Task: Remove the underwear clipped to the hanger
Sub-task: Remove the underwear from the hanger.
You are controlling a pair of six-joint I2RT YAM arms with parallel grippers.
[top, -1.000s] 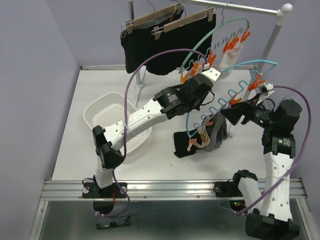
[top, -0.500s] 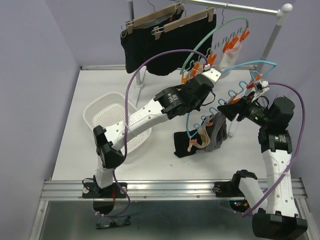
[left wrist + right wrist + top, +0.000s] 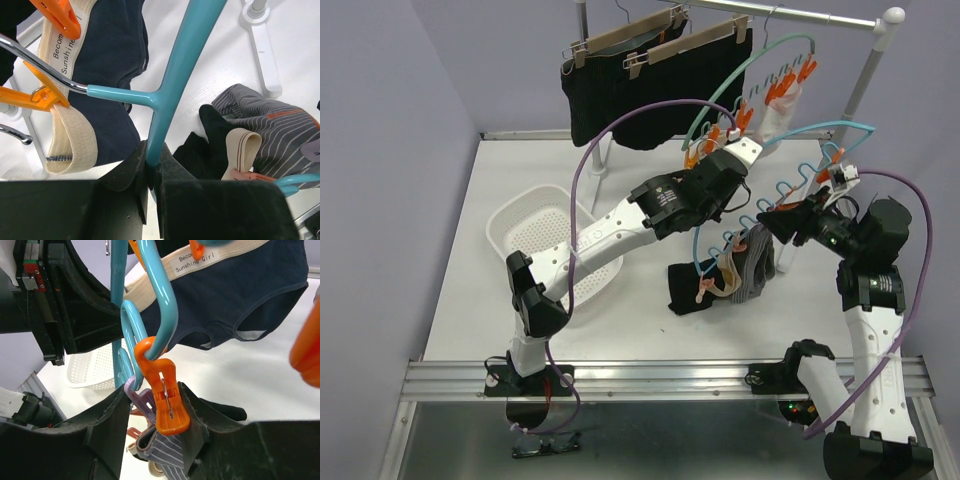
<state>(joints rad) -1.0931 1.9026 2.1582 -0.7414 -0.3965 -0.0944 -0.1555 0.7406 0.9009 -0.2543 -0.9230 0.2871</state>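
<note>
Left hand point(image 3: 150, 167): clamped on the teal hanger point(image 3: 172, 75).
Right hand point(image 3: 154, 390): half-wide, fingers point(image 3: 197, 415) either side of an orange clip point(image 3: 167, 402).
Navy underwear point(image 3: 235, 295): clipped high on the hanger.
Grey-striped underwear point(image 3: 270, 130): clipped low — sagging onto the tabletop point(image 3: 620, 330).

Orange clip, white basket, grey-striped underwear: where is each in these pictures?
orange clip point(image 3: 167, 407), right wrist view, its body.
white basket point(image 3: 538, 235), top external view, bare mesh floor.
grey-striped underwear point(image 3: 280, 135), left wrist view, striped cloth.

black shorts point(image 3: 650, 90) hung, grey-striped underwear point(image 3: 752, 272) clipped
</note>
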